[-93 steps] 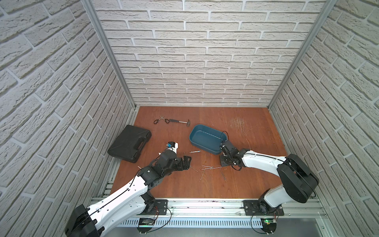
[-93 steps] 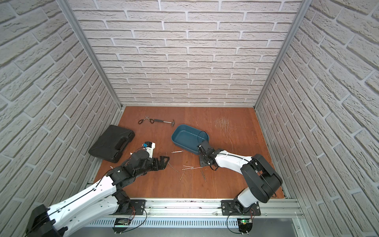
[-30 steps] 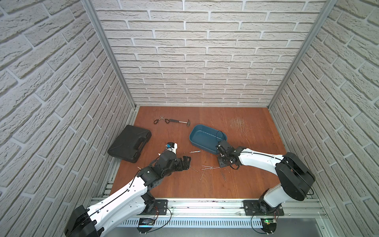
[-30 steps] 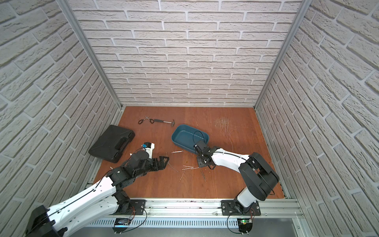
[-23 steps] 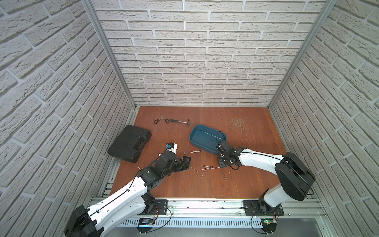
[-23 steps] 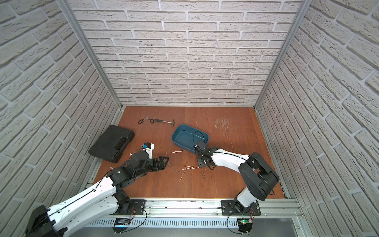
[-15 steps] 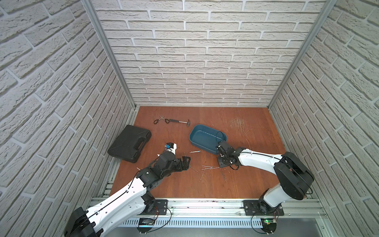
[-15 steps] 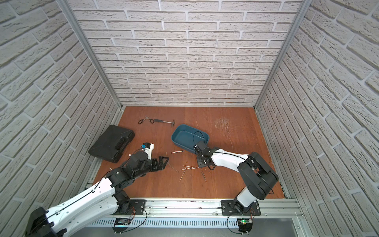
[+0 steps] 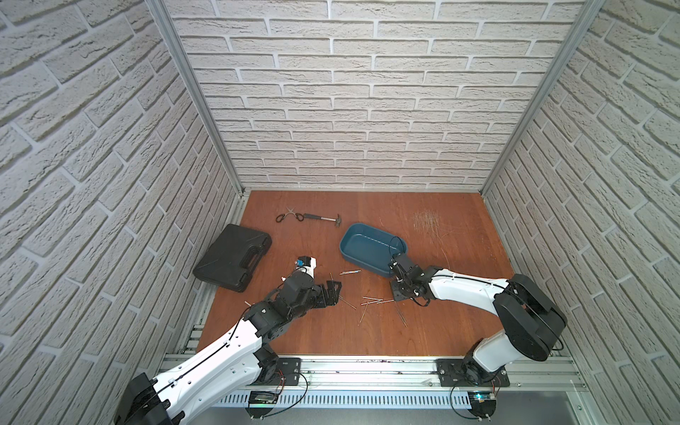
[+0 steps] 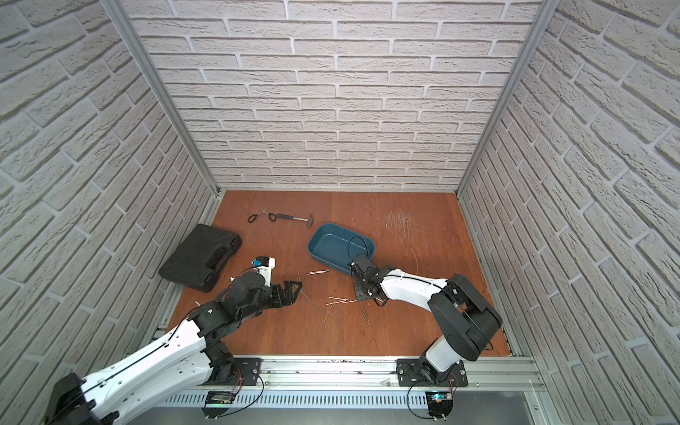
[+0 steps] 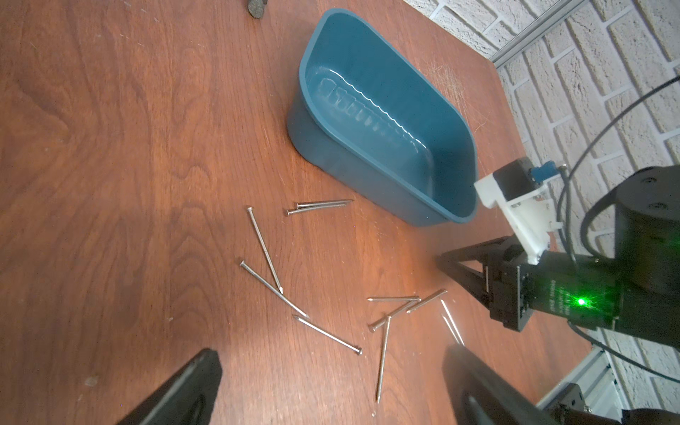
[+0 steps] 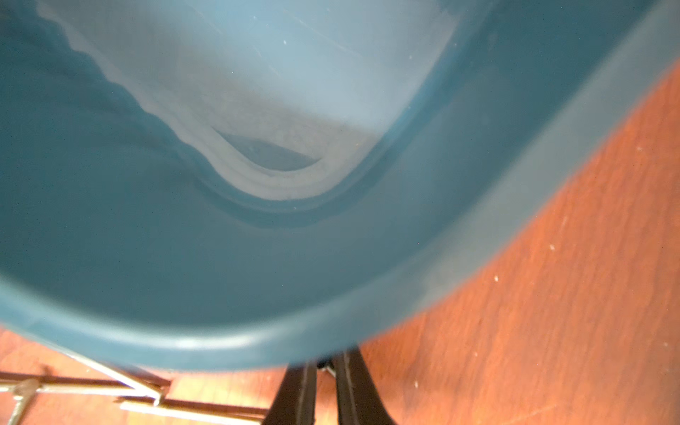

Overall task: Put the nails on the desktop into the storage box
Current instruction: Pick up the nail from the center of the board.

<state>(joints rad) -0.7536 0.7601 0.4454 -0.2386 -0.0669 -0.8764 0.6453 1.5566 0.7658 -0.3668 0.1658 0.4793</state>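
Several thin silver nails (image 9: pixel 375 301) (image 10: pixel 338 300) (image 11: pixel 327 335) lie scattered on the reddish wood desktop (image 9: pixel 404 331), in front of the teal storage box (image 9: pixel 364 244) (image 10: pixel 338 243) (image 11: pixel 368 110) (image 12: pixel 257 239). A pair of nails (image 9: pixel 351 272) lies close to the box's near wall. My left gripper (image 9: pixel 329 294) (image 10: pixel 292 292) (image 11: pixel 331 353) hovers open and empty at the left end of the scatter. My right gripper (image 9: pixel 399 292) (image 10: pixel 358 290) (image 11: pixel 447 263) (image 12: pixel 323 362) is down at the right end, beside the box's near corner. Its jaws are almost together, with a small silvery bit between the tips, which the box rim partly hides.
A black tool case (image 9: pixel 233 257) lies at the left edge. A hammer (image 9: pixel 322 218) and scissors (image 9: pixel 287 217) rest near the back left. Pale scratch marks (image 9: pixel 427 220) show at the back right. Brick-pattern walls enclose three sides, and a metal rail (image 9: pixel 368 362) runs along the front.
My right gripper has barely moved at the nails by the box, and its jaws have opened slightly. The left arm has stayed nearly still and open.
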